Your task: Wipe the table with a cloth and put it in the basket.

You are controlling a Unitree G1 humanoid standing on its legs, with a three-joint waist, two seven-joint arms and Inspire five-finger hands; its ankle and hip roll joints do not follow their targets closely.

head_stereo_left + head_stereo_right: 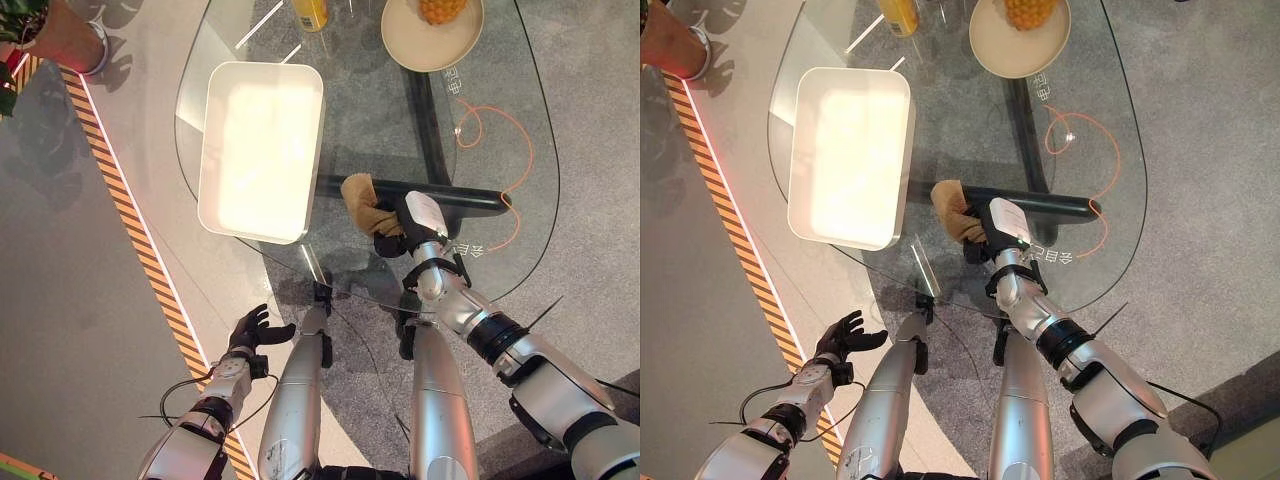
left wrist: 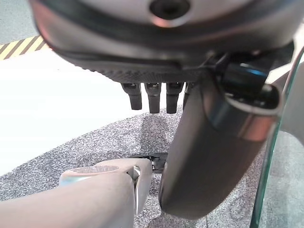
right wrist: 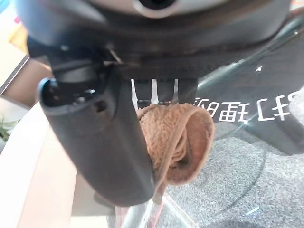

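A brown cloth (image 1: pixel 366 203) lies bunched on the glass table (image 1: pixel 520 150) near its front edge. My right hand (image 1: pixel 412 226) is on the cloth's right side, with fingers and thumb curled round it. The right wrist view shows the cloth (image 3: pixel 178 142) folded in that grip between the thumb (image 3: pixel 114 142) and the fingers. The basket, a white rectangular tub (image 1: pixel 262 150), stands on the table just left of the cloth. My left hand (image 1: pixel 252 332) hangs beside the table's edge over the floor, fingers relaxed and holding nothing.
A beige plate (image 1: pixel 432 42) with a yellow fruit sits at the back of the table, next to a bottle of orange drink (image 1: pixel 312 14). An orange cord (image 1: pixel 495 135) loops under the glass. A black-and-yellow striped strip (image 1: pixel 130 210) runs along the floor on the left.
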